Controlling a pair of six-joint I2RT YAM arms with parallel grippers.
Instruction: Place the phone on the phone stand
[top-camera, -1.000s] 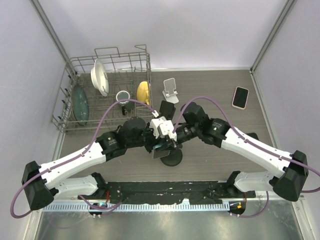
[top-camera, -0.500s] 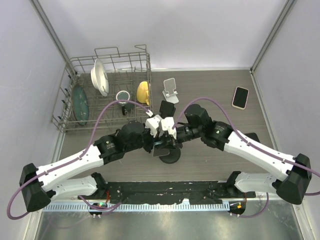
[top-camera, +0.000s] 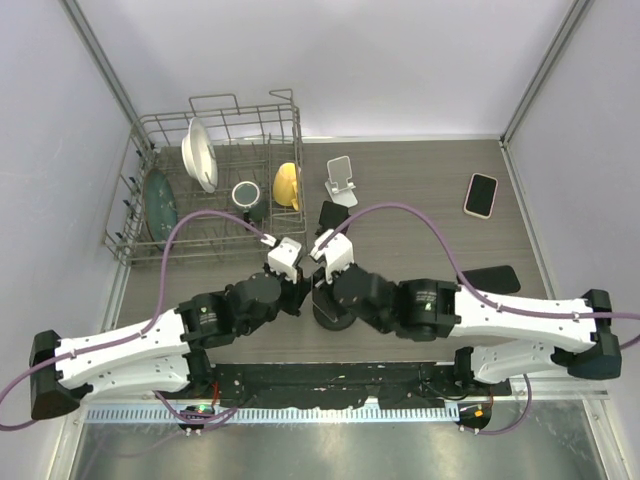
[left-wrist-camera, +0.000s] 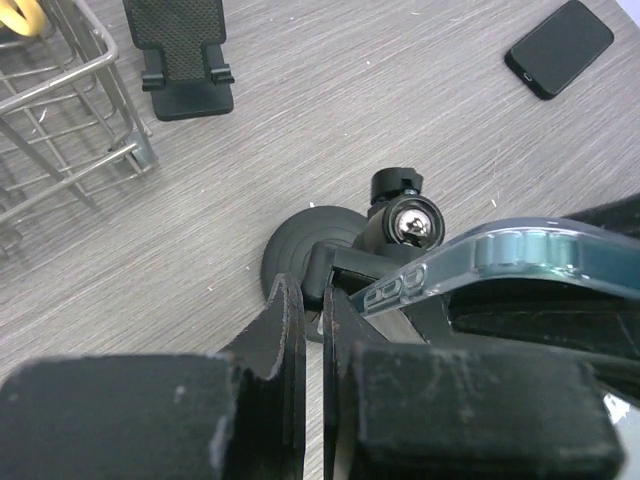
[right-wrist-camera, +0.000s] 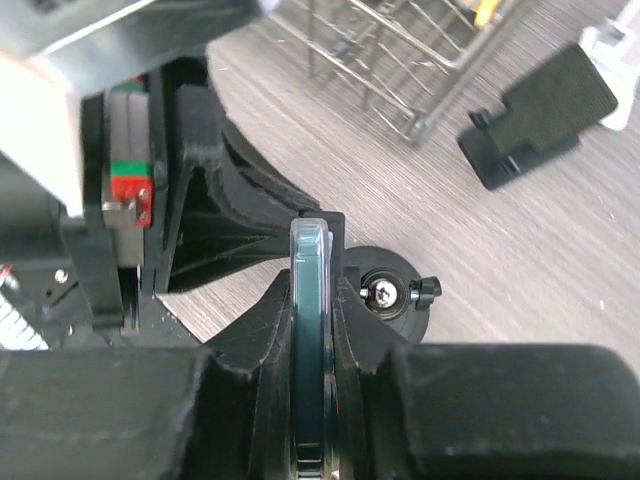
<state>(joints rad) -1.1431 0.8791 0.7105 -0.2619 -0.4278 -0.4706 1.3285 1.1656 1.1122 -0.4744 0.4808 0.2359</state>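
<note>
The phone stand (top-camera: 335, 316) has a black round base and a ball-joint cradle; it stands at the table's middle, near the front. It also shows in the left wrist view (left-wrist-camera: 403, 218) and the right wrist view (right-wrist-camera: 392, 290). My right gripper (top-camera: 335, 288) is shut on a dark green phone in a clear case (right-wrist-camera: 310, 300), held edge-on right over the stand's cradle. The phone also shows in the left wrist view (left-wrist-camera: 540, 262). My left gripper (top-camera: 310, 292) is closed to a thin gap, its tips pinching the cradle's edge (left-wrist-camera: 322, 268) beside the phone.
A wire dish rack (top-camera: 215, 190) with plates and a cup stands at the back left. A black folding stand (top-camera: 333, 217) and a white stand (top-camera: 342, 178) are behind the grippers. A pink-cased phone (top-camera: 481, 194) and a black phone (top-camera: 490, 278) lie at the right.
Both arms have turned their grippers almost on the spot. Both grippers stay at the round-base stand, the phone still held in the right one.
</note>
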